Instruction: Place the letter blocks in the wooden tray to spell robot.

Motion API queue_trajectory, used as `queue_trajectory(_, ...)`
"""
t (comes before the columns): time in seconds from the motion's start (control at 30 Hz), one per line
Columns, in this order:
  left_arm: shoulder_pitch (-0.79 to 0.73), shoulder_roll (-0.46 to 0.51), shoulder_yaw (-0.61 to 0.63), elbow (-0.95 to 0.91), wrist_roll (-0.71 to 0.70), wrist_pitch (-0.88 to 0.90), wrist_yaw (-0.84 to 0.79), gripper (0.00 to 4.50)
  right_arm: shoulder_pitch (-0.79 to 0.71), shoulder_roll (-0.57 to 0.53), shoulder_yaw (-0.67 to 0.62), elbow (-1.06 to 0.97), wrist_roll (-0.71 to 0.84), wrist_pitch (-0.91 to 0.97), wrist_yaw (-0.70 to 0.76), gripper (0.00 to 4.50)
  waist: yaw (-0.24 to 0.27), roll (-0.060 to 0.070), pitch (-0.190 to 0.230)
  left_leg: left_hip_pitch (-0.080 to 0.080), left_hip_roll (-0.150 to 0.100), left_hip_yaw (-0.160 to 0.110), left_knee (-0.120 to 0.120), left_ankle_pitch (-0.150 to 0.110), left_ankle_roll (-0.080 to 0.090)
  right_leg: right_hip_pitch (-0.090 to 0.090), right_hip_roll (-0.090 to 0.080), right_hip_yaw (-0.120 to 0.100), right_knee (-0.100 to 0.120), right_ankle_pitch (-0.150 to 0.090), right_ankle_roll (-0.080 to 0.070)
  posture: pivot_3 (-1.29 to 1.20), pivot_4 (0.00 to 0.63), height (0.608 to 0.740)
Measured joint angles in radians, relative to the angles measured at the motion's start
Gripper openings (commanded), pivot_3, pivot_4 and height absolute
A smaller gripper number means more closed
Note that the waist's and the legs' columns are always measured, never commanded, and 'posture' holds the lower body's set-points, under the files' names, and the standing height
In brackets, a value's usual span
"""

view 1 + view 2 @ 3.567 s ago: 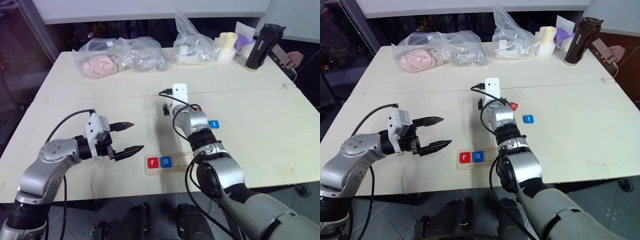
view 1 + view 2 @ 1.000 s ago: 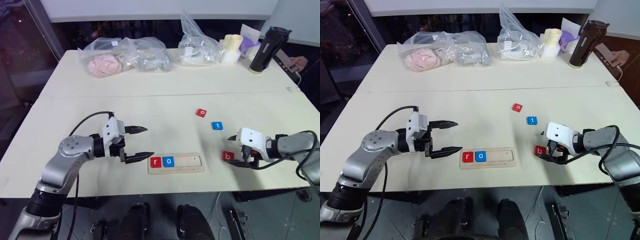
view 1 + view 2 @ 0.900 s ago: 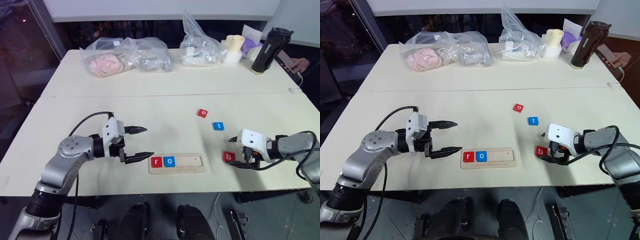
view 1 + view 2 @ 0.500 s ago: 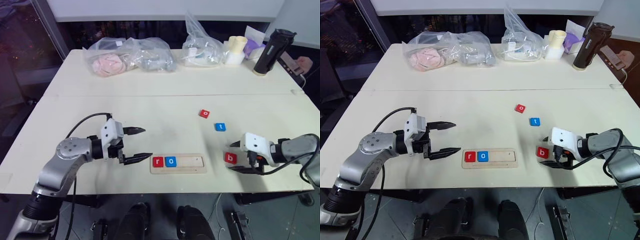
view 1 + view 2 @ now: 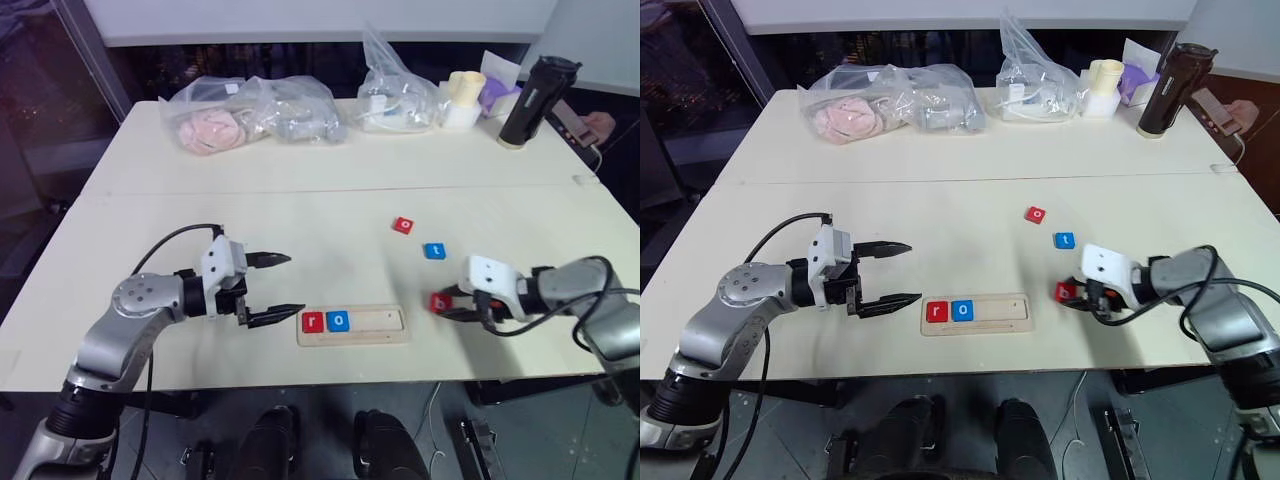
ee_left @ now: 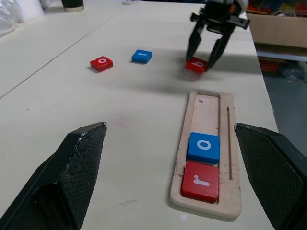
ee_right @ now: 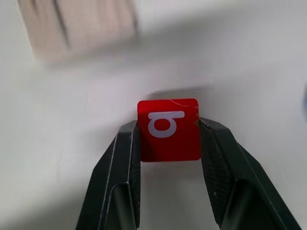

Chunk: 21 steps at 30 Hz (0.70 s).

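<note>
Tray (image 5: 352,325) of pale wood lies near the table's (image 5: 300,215) front edge, with the red r block (image 5: 313,321) and the blue o block (image 5: 339,321) side by side at its left end (the rest of the groove is bare); the right gripper (image 7: 168,139) has its two black fingers closed on the sides of the red b block (image 7: 168,129), just right of the tray. The red o block (image 5: 403,225) and the blue t block (image 5: 434,251) lie apart on the table behind it; the left gripper (image 5: 278,286) hovers left of the tray, fingers spread wide and holding nothing.
</note>
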Motion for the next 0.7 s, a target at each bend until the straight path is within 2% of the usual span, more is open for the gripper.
queue_trajectory(0.17, 0.0, 0.0, 0.0, -0.001, 0.0, 0.0, -0.002, 4.5, -0.094, 0.049, 0.116, -0.138, -0.007, 0.038, 0.033, 1.13, 0.005, 0.0, 0.0, -0.001, 0.0, 0.0, 0.0, 0.0, 0.0, 0.001, 0.0, 0.0, -0.002, 0.0, 0.0, 0.0, 0.15, 0.738)
queue_trajectory(0.33, 0.005, 0.002, -0.001, -0.008, 0.0, 0.0, -0.002, 4.5, -0.107, 0.086, 0.223, -0.146, -0.053, 0.056, 0.037, 1.13, 0.002, 0.0, 0.0, -0.001, -0.001, 0.0, 0.001, 0.0, 0.0, 0.001, -0.001, 0.0, -0.002, 0.0, 0.0, 0.0, 0.15, 0.738)
queue_trajectory(0.7, 0.04, 0.009, -0.001, -0.054, -0.001, 0.006, 0.009, 4.5, -0.123, 0.154, 0.295, -0.131, -0.109, 0.052, 0.028, 1.13, 0.001, 0.0, 0.0, -0.001, 0.0, 0.0, 0.001, 0.0, 0.0, 0.0, 0.0, 0.0, -0.001, 0.0, 0.0, 0.0, 0.15, 0.738)
